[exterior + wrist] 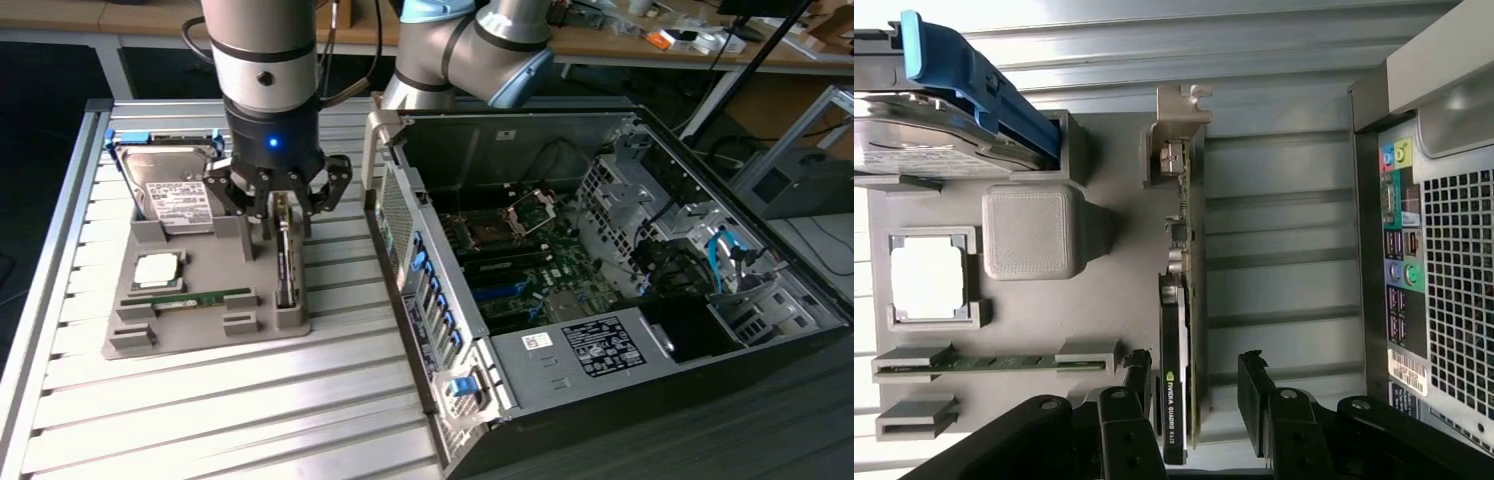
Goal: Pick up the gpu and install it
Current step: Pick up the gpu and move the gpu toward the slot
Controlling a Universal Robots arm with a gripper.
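**A:** Where's the gpu [286,270]?

**B:** It stands on its long edge in a slot of the grey holder [200,325], along the holder's edge nearest the open computer case [534,365]. The holder lies on the slatted bench [267,410].

**A:** And the fingers [1252,385]?

**B:** They're spread wide, one on each side of the card, with a gap on both sides. They grip nothing.

**A:** What does each view add?

**B:** The wrist view gives those gaps, the silver bracket [1179,120] at the card's far end, NVIDIA Quadro lettering on the black block, and the case's rear ports [1399,240]. The exterior view gives the motherboard [534,270] inside the case.

**A:** Anything unclear?

**B:** The card's lower edge is sunk in the slot. In the wrist view its near end is only just in the picture. From outside, the fingers cover the card's upper end, so I can't tell there how close they sit.
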